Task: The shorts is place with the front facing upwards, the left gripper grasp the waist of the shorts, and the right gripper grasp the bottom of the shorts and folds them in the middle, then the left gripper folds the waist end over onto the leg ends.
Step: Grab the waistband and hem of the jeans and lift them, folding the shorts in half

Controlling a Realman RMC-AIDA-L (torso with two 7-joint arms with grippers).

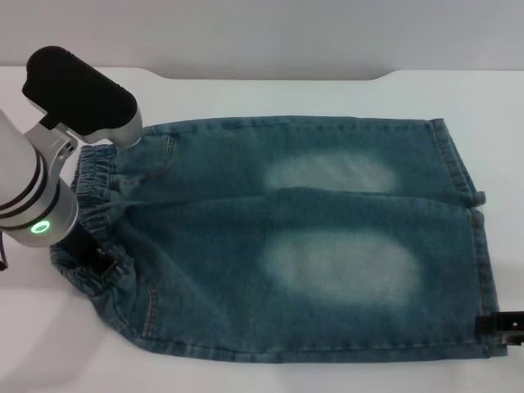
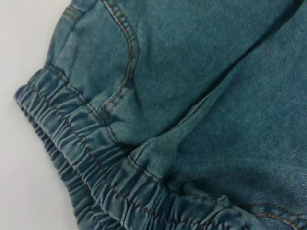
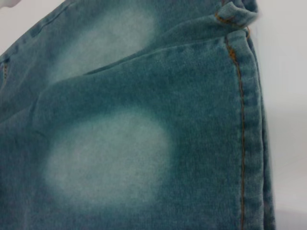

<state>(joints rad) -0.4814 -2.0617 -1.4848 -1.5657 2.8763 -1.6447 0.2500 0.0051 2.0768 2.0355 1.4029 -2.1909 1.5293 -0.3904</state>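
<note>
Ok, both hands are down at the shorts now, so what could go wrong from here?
The left hand sits at the puckered elastic denim waistband, near its front corner; it may pinch only one layer. The right hand barely reaches the straight stitched leg hem at the corner, so the blue denim shorts could slip free mid-fold.

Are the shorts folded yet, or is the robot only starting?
Only starting. The shorts lie spread flat, front up, on the white table. In hand: the left pincer is down on the puckered waist, and the right pincer sits at the bottom of the shorts, by the near leg's corner. I can't tell whether either has gripped. Both folds are left, since nothing is doubled over.
</note>
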